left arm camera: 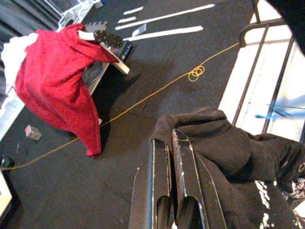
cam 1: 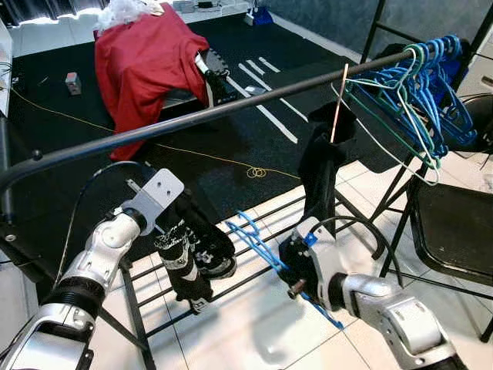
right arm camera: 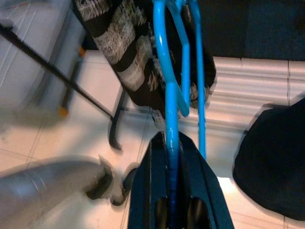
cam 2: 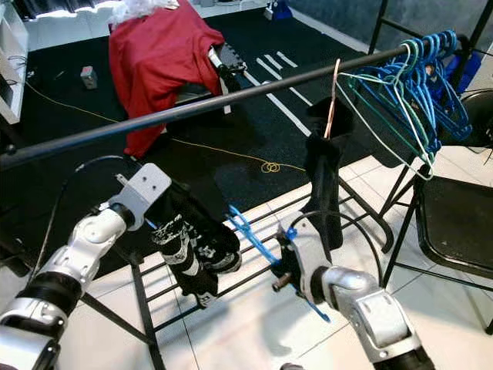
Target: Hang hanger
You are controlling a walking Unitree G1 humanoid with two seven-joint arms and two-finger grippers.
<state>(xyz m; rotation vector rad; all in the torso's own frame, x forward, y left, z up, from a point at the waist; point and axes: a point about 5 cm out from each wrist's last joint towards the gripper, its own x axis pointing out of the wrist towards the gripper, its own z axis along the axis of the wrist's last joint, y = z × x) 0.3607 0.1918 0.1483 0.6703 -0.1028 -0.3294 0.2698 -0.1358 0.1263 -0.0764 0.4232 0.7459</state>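
Lower centre of the head views: your right gripper point(cam 1: 296, 266) has the blue hanger point(cam 1: 258, 245) pinched between closed fingers; the hanger's long axis slants from centre frame down toward lower right, and it sits low, well under the rail.
Head views, the rail: the black rail point(cam 1: 192, 119) crosses from middle left up to upper right; you have to carry the hanger up and forward to reach it, and the left arm is the nearer one.
Head views, obstacles: a black garment point(cam 1: 323, 166) hangs off the rail just above your right gripper, on a thin pale hook; a bunch of blue and green hangers point(cam 1: 420, 92) crowds the rail's upper right end; the barer stretch lies left of the garment.
Head views, left side: your left gripper point(cam 1: 189, 270) is at the top edge of a dark patterned cloth point(cam 1: 181, 250) at lower left, beside the hanger.
Head views, background: a red cloth point(cam 1: 146, 54) drapes something at upper left; a dark chair point(cam 1: 454, 223) stands at right.
Left wrist view: the fingers point(left arm camera: 181, 157) lie together, with dark cloth against them; you cannot tell whether they grip it.
Right wrist view: the blue hanger runs straight out along the clamped fingers, with the patterned cloth beyond it at top.
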